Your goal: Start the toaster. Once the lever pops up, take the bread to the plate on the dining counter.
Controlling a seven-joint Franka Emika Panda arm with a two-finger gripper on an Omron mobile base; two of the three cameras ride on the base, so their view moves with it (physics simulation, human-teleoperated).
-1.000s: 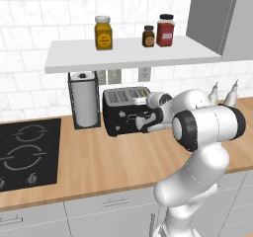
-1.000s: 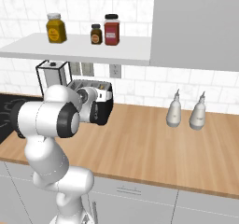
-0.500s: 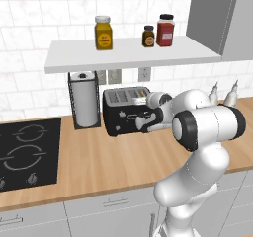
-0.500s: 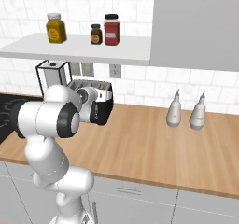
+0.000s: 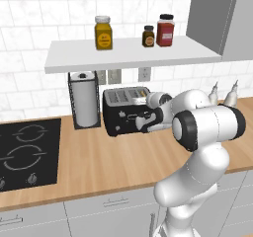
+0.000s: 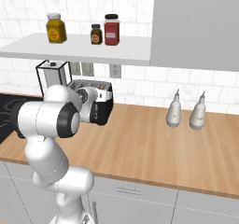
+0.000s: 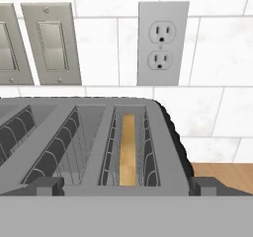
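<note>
toaster (image 5: 127,111) sits on the counter (image 5: 108,162) against the far wall, paper towel holder (image 5: 85,99) just left, bread (image 7: 128,149) in its rightmost slot, hob (image 5: 24,152) further left.

White arm bent at elbow, forearm reaching forward and low over counter height. Gripper (image 7: 126,186) level, jaws spread wide apart, fingertips (image 7: 47,185) dark, nothing between them.

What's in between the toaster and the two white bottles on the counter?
In the right base view, just bare wooden counter runs between the toaster and the two bottles. Nothing stands on that stretch.
</note>
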